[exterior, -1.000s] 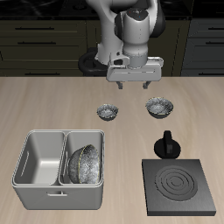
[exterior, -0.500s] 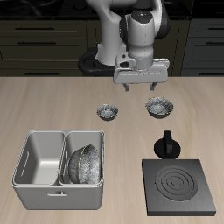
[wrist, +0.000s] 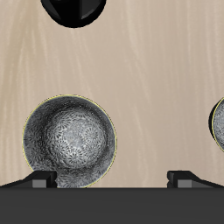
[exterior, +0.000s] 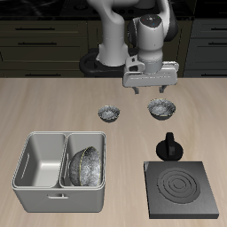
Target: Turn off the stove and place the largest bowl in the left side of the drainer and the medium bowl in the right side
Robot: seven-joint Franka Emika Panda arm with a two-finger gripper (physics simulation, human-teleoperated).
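My gripper (exterior: 148, 90) is open and empty, hovering above the table just behind the medium bowl (exterior: 161, 108). In the wrist view the medium bowl (wrist: 68, 143) lies below my open gripper (wrist: 114, 179), closer to one fingertip (wrist: 44, 178). The largest bowl (exterior: 86, 164) leans tilted inside one compartment of the drainer (exterior: 35, 184); the other compartment is empty. The stove (exterior: 183, 189) sits at the table's front edge with a dark coil. Its knob (exterior: 168, 146) stands just behind it and also shows in the wrist view (wrist: 77, 9).
The smallest bowl (exterior: 108, 113) sits on the table beside the medium bowl and shows at the edge of the wrist view (wrist: 219, 122). Dark cabinets run behind the table.
My gripper has moved sideways from between the two loose bowls toward the medium bowl, staying open. The bowls, drainer and stove have not moved.
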